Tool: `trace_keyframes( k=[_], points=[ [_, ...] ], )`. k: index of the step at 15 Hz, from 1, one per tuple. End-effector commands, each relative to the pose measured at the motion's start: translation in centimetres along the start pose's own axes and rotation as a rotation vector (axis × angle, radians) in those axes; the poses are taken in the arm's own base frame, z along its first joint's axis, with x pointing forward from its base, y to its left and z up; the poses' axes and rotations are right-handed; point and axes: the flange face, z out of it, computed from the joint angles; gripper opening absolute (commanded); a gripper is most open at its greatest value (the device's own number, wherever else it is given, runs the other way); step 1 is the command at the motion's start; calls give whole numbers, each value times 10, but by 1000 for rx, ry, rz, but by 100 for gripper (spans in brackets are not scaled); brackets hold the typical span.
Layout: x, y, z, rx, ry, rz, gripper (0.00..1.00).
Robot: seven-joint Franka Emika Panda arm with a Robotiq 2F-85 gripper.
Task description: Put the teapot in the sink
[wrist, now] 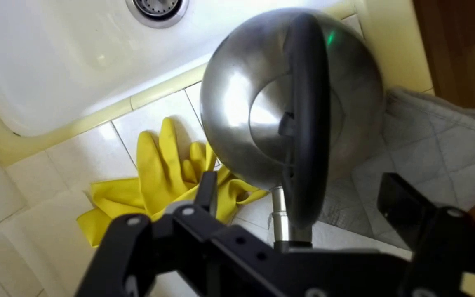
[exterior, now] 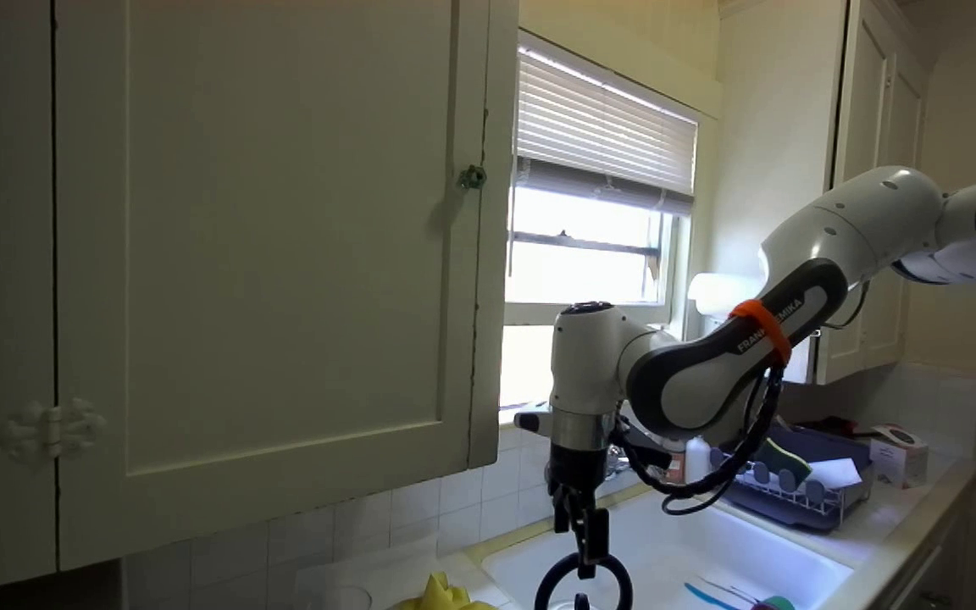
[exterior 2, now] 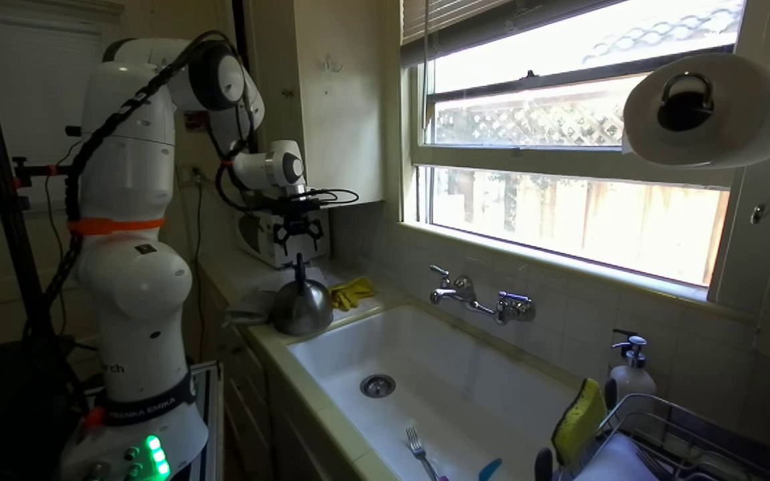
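Hovering above the teapot [wrist: 258, 107] with fingers [wrist: 402, 206] parted wide and pointing down. Hangs close to the top of the tall black handle [wrist: 311, 123], with that loop lying between the two sides in the wrist view. Has the teapot standing upright on the tiled table [wrist: 91, 156], just beside the end of the sink [exterior 2: 472, 381] and outside it, with a short shiny spout [wrist: 281, 214] turned away from the sink. Also on the table, takes in crumpled yellow gloves [wrist: 155, 177] just beside the teapot, and a grey quilted cloth [wrist: 431, 165] on its opposite side. Inside the sink, in an exterior view, shows a fork [exterior 2: 420, 451] and something blue [exterior 2: 490, 469], too cut off to name. Above, on the tiled wall [exterior 2: 572, 334], includes a chrome tap [exterior 2: 464, 292] below the window [exterior 2: 559, 113]. Past the opposite end of the sink, shows a dish rack [exterior: 772, 507] with a tilted yellow sponge [exterior 2: 580, 421], and a soap bottle [exterior 2: 632, 384] close by.
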Motion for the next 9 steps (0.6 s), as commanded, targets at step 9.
trace_keyframes(
  k=[9],
  points=[
    [0,42,33,189,22,-276,90]
  ],
)
